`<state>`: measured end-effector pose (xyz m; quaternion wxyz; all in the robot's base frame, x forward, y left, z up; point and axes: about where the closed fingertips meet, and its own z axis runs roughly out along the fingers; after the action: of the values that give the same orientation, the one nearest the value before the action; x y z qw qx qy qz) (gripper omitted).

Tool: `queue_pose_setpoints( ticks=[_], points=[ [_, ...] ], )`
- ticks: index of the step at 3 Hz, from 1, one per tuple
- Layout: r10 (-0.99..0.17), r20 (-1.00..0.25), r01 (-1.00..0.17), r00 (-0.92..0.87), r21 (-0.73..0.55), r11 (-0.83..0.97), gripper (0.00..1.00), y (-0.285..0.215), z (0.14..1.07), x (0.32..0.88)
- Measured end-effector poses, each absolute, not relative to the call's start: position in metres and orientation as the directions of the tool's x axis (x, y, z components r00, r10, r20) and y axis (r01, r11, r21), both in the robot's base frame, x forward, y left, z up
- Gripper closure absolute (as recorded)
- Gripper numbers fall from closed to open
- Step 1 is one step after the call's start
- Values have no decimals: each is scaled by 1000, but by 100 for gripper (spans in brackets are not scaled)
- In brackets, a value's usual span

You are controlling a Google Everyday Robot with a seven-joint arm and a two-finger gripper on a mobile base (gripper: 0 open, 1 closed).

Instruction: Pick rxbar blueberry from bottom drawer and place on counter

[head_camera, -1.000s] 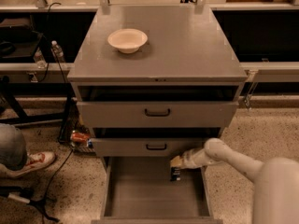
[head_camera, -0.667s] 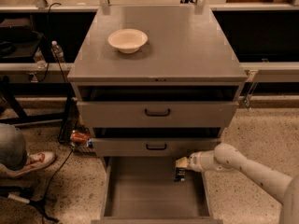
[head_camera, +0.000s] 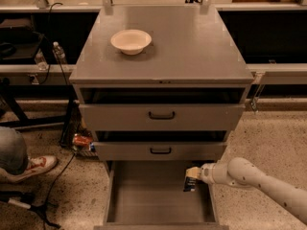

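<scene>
The bottom drawer (head_camera: pixel 144 195) is pulled out, its grey floor bare. My gripper (head_camera: pixel 194 173) reaches in from the right, over the drawer's right side just below the middle drawer front. It is shut on the rxbar blueberry (head_camera: pixel 190 183), a small dark wrapper hanging down from the fingertips above the drawer floor. The counter (head_camera: pixel 192 47) is the broad grey top of the cabinet.
A white bowl (head_camera: pixel 131 40) sits on the counter's left half. The two upper drawers (head_camera: pixel 161 115) with black handles stand slightly open. A person's shoe (head_camera: pixel 36 166) and cables lie on the floor at left. A water bottle (head_camera: pixel 59 54) stands left of the cabinet.
The arm has drawn back to the right, and the gripper with the dark bar has shifted right, toward the drawer's right wall.
</scene>
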<state>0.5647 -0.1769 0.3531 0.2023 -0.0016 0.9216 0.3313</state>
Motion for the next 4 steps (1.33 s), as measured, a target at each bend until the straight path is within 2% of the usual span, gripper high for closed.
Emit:
queue_pose_setpoints(
  ticks=[1, 2, 4],
  points=[
    [145, -415, -159, -898, 614, 773, 100, -185, 374, 575],
    [154, -576, -239, -803, 548, 802, 100, -212, 452, 585],
    [121, -790, -341, -601, 391, 855, 100, -237, 575, 573]
  ],
)
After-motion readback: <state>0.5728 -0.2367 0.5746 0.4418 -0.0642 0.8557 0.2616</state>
